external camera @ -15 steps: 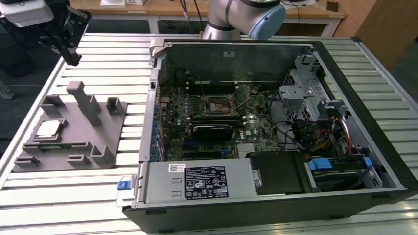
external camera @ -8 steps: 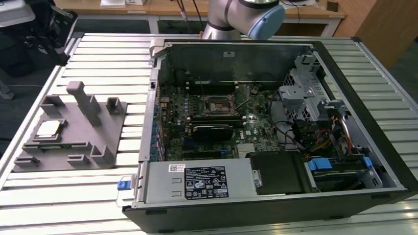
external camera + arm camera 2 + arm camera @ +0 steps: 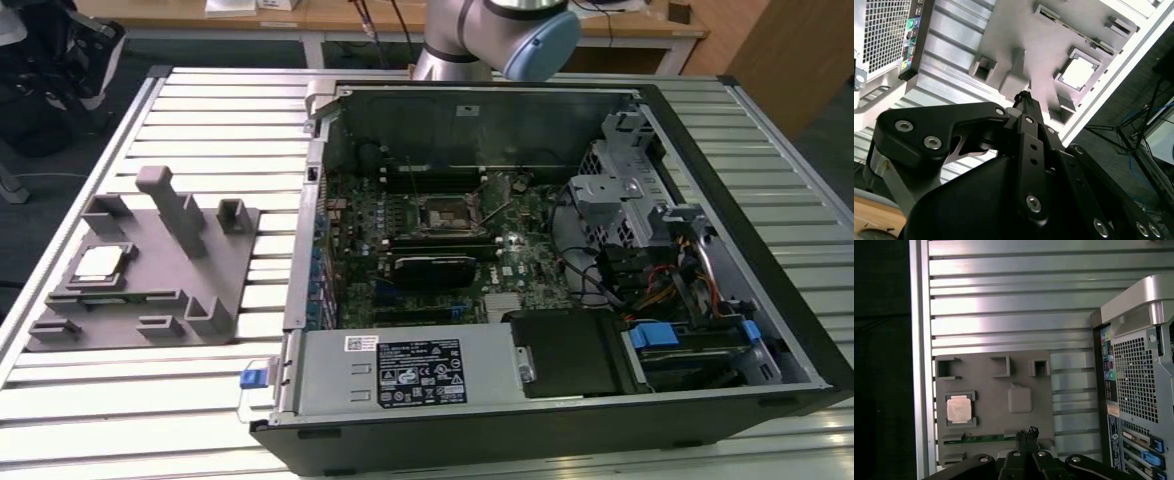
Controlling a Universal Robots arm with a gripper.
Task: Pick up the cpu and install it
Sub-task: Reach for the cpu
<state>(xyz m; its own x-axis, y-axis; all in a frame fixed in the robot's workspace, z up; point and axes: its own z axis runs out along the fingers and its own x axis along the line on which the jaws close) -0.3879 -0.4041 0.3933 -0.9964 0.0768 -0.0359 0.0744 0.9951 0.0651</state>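
Hangs with the claw (image 3: 1026,432) clenched, tips pressed together and gripping nothing, as seen in both wrist views. Hovers clear of the grey block (image 3: 989,412), over the edge with the green strip (image 3: 984,438) seated in a long slot. Just past the tips in the first wrist view, a raised square pad (image 3: 1019,399) on the block. Beside that pad, the chip (image 3: 959,408), lying flat in its own square recess, pale silver top up, untouched and well apart from the claw. Around the block, a slatted metal table (image 3: 1004,305). Next to the block on that table, an open computer case (image 3: 747,200), to the exterior view's right of the block. Inside the case, a green board with a square socket (image 3: 442,212) near its middle, far from the chip. Behind the case in the exterior view, part of the arm (image 3: 494,30), grey with a blue cap.
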